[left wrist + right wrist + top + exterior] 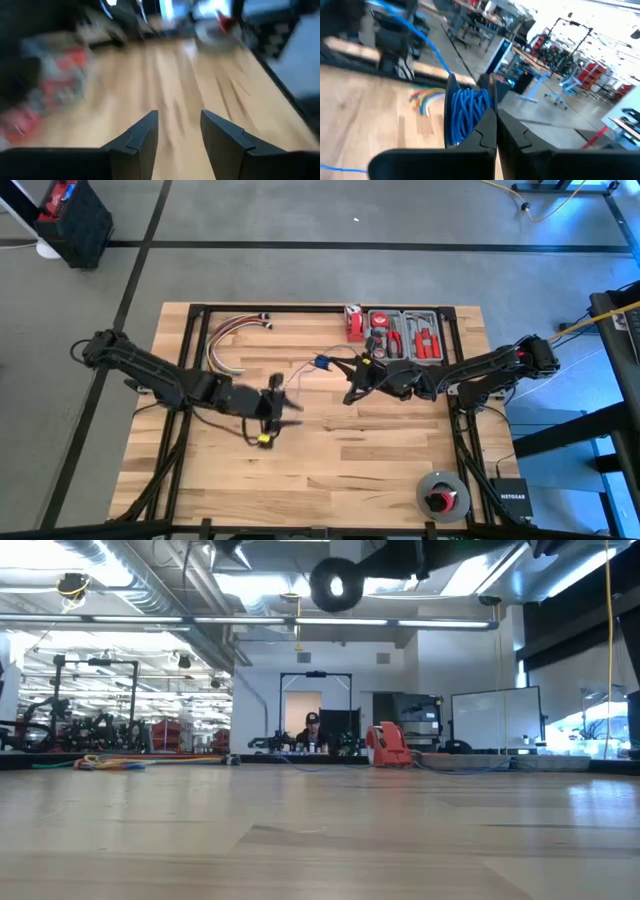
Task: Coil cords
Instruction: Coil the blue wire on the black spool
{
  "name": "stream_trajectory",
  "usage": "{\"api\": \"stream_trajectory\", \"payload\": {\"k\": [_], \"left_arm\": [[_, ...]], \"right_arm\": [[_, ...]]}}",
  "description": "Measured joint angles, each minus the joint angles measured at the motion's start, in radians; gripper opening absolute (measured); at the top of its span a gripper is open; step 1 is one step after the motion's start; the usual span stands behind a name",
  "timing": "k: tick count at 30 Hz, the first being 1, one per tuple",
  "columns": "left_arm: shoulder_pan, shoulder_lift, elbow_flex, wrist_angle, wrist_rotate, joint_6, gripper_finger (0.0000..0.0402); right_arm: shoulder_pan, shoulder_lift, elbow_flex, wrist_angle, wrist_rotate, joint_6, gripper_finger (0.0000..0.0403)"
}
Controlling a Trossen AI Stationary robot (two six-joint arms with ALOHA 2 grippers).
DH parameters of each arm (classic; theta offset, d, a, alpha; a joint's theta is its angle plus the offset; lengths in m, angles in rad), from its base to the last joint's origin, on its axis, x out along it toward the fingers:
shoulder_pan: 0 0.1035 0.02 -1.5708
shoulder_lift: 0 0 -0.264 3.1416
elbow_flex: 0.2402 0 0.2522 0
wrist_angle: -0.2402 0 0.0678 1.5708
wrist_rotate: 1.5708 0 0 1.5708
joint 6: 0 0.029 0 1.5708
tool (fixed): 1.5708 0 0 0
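The right pincer is closed, and in its wrist view a coil of blue cord sits pressed against its fingers, with a loose strand running away from the coil toward the back of the bench. From above, this pincer hangs over the middle of the bench just in front of the red tool tray, and the thin blue cord shows as a small knot beside it with a fine strand trailing off toward the left arm. The left pincer stands open, its two fingers apart with only bare wood showing between them; it holds nothing. Seen from above, the left pincer sits left of centre over the bench, well apart from the coil. A bundle of coloured wires lies near the back left corner, and a round spool rests at the front right.
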Motion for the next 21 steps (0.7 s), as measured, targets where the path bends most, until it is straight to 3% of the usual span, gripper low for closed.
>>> {"api": "stream_trajectory", "payload": {"k": [8, 13, 15, 18, 21], "left_arm": [[0.025, -0.007, 0.014, -0.676, -0.02, -0.62, 0.0141], [0.065, -0.007, 0.054, -1.026, 0.046, -0.806, 0.0141], [0.086, -0.008, 0.082, -1.063, -0.072, -0.809, 0.0141], [0.111, -0.007, 0.113, -1.033, -0.35, -0.723, 0.0141], [0.121, -0.015, 0.121, -0.849, -0.528, -0.559, 0.0141]], "right_arm": [[0.0, 0.0, 0.0, -0.028, 0.052, -0.007, 0.0004], [0.0, 0.0, 0.0, -0.026, 0.051, -0.009, 0.0004], [0.0, 0.0, 0.0, -0.015, 0.043, -0.01, 0.0004], [0.001, 0.0, 0.0, -0.005, 0.033, -0.017, 0.0005], [0.001, 0.0, 0.0, -0.01, 0.033, -0.023, 0.0005]]}}
